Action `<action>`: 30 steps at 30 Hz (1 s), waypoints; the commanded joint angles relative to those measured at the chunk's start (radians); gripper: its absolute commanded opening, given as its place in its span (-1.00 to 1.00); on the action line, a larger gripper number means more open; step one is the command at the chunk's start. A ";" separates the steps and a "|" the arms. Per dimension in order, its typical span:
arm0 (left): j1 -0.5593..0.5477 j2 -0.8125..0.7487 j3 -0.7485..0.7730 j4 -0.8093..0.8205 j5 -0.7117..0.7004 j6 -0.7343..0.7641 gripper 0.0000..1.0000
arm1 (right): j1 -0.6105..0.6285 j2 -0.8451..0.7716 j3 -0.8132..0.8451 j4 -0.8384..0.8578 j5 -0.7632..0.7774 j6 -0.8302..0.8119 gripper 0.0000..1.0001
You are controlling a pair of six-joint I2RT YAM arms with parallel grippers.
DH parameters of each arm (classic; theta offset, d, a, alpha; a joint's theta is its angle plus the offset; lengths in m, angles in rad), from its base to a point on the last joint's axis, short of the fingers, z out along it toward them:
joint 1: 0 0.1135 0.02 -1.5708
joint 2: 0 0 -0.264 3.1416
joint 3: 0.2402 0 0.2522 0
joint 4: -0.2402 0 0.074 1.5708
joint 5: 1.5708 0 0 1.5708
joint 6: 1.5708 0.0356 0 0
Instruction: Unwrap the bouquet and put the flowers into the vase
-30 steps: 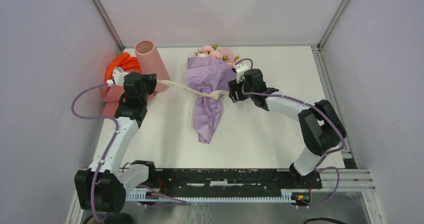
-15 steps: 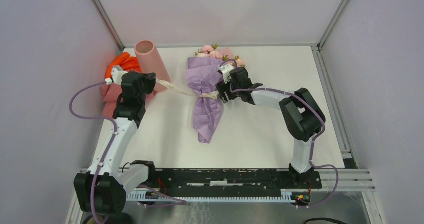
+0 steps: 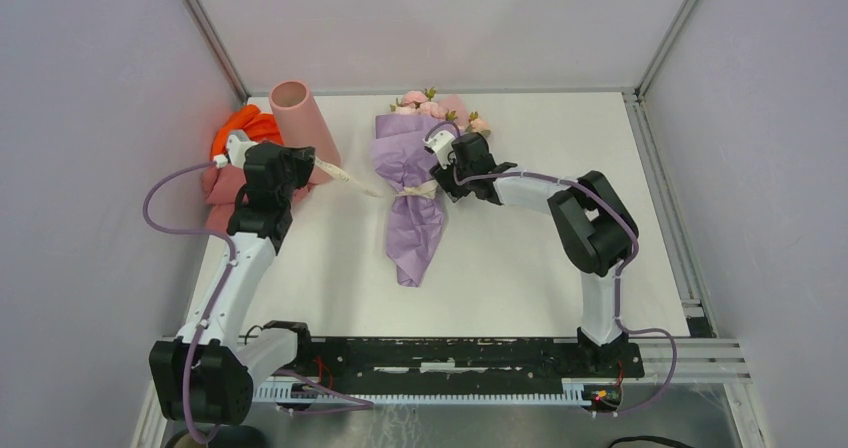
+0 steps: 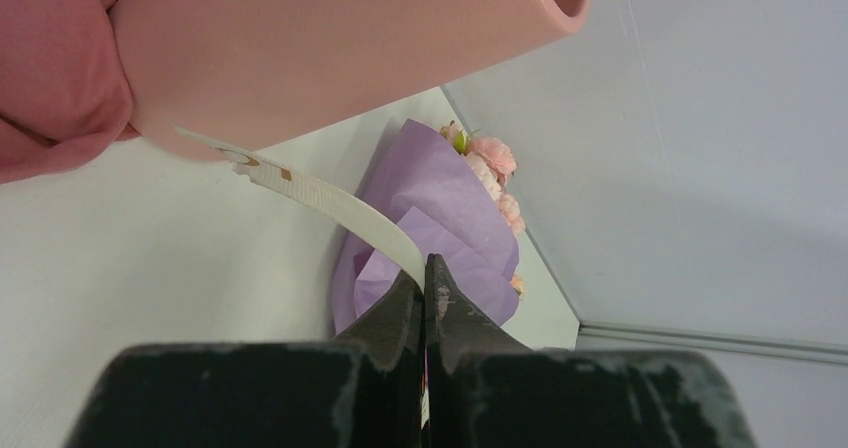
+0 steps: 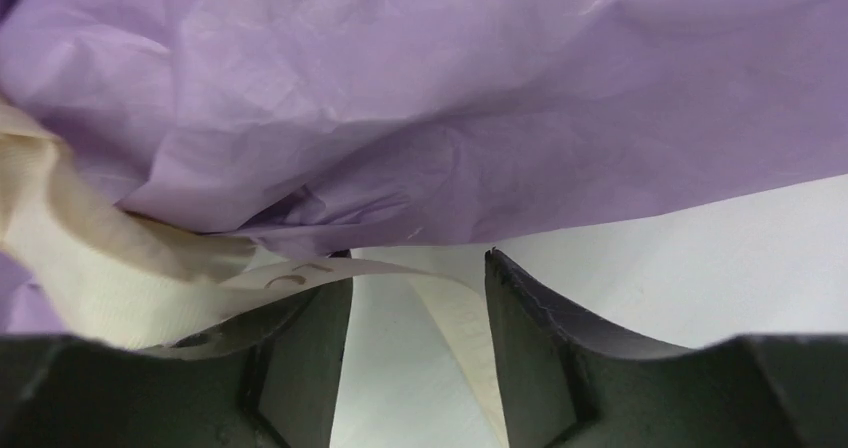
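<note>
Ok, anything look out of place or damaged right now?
Nothing damaged. Only the cream ribbon trails sideways from the lilac-paper-wrapped rose bouquet lying flat, pinched in the shut left gripper.

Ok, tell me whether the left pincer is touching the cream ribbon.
Touching. The left wrist view shows the cream ribbon running straight into the closed tips of the left pincer, pinched there with no gap.

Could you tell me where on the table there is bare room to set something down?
Bare table lies right of the bouquet, beyond the right arm toward the far-right corner, and in the near strip between the bouquet's tip and the base rail. The far-left corner is crowded: vase, cloths, left fingers and the ribbon.
</note>
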 commanded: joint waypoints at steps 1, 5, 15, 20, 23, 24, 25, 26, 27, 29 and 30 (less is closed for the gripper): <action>0.005 -0.001 0.016 0.033 0.012 0.039 -0.96 | 0.004 0.052 0.049 0.010 -0.001 -0.019 -0.04; 0.006 -0.009 0.014 0.029 0.003 0.042 -0.96 | 0.004 0.038 0.029 0.044 0.007 -0.017 -0.69; 0.011 0.000 0.024 0.023 -0.029 0.062 -0.96 | 0.000 -0.167 -0.078 0.061 0.140 -0.008 -1.00; 0.059 0.009 0.055 -0.021 -0.068 0.087 -0.96 | -0.033 -0.298 -0.145 0.057 0.178 0.015 -1.00; 0.082 0.022 0.056 -0.020 -0.061 0.086 -0.96 | -0.070 -0.377 -0.198 0.052 0.197 0.040 -1.00; 0.103 0.026 0.058 -0.025 -0.065 0.087 -0.96 | -0.088 -0.399 -0.211 0.050 0.195 0.053 -1.00; 0.114 0.027 0.062 -0.031 -0.068 0.087 -0.96 | -0.103 -0.423 -0.224 0.044 0.190 0.062 -1.00; 0.128 0.027 0.066 -0.037 -0.066 0.086 -0.96 | -0.120 -0.442 -0.236 0.037 0.183 0.069 -1.00; 0.139 0.025 0.070 -0.038 -0.064 0.084 -0.96 | -0.134 -0.456 -0.244 0.030 0.183 0.072 -1.00; 0.153 0.022 0.074 -0.040 -0.059 0.082 -0.96 | -0.153 -0.485 -0.262 0.027 0.183 0.076 -1.00; 0.156 0.023 0.078 -0.042 -0.058 0.082 -0.96 | -0.161 -0.496 -0.269 0.025 0.188 0.081 -1.00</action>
